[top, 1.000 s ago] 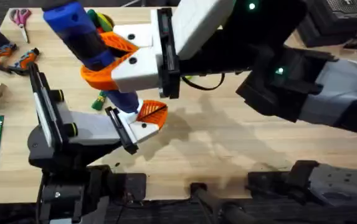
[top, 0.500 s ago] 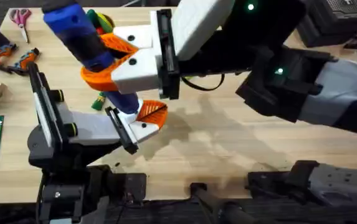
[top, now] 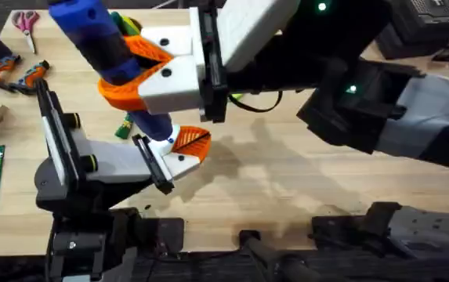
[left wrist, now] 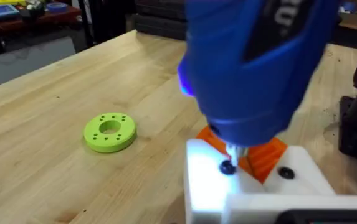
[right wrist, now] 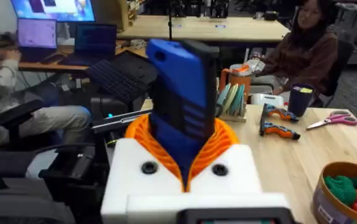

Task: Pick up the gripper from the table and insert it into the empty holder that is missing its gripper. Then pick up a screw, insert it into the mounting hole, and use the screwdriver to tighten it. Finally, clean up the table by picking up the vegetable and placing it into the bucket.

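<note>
Both hands obscure much: right hand [top: 142, 74] clamps the screwdriver [top: 99, 43]; left's grip unclear.

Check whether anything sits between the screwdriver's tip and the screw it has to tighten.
Nothing visible does. In the left wrist view the screwdriver's thin metal tip comes straight down onto the dark screw in the white holder, held by the right gripper.

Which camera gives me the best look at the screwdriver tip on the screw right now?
The left wrist view: the screwdriver comes down so its thin tip meets a dark screw on the white holder. Overhead shows the blue body in the right hand, tip hidden. The right wrist view shows its upper body.
</note>
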Motion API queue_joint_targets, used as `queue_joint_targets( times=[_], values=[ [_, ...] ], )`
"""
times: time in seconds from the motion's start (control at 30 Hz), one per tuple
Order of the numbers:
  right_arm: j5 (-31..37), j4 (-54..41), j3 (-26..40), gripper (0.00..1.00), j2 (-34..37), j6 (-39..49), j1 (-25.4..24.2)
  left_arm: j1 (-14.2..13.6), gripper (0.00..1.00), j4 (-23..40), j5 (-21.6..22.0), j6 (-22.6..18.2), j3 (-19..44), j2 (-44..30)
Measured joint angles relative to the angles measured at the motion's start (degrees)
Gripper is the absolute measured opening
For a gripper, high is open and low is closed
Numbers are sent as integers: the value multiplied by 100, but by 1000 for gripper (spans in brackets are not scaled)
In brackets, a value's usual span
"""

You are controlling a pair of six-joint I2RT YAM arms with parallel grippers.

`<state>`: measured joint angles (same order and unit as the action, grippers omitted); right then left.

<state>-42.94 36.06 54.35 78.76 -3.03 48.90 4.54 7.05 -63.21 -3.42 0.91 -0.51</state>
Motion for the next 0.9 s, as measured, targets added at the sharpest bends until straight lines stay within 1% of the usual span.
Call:
queue_joint_targets(
  times=[0.9],
  values=[
    [1, -179, 0, 27, 0, 48, -61, 0, 4, 0, 0, 0, 0, 0]
  ],
)
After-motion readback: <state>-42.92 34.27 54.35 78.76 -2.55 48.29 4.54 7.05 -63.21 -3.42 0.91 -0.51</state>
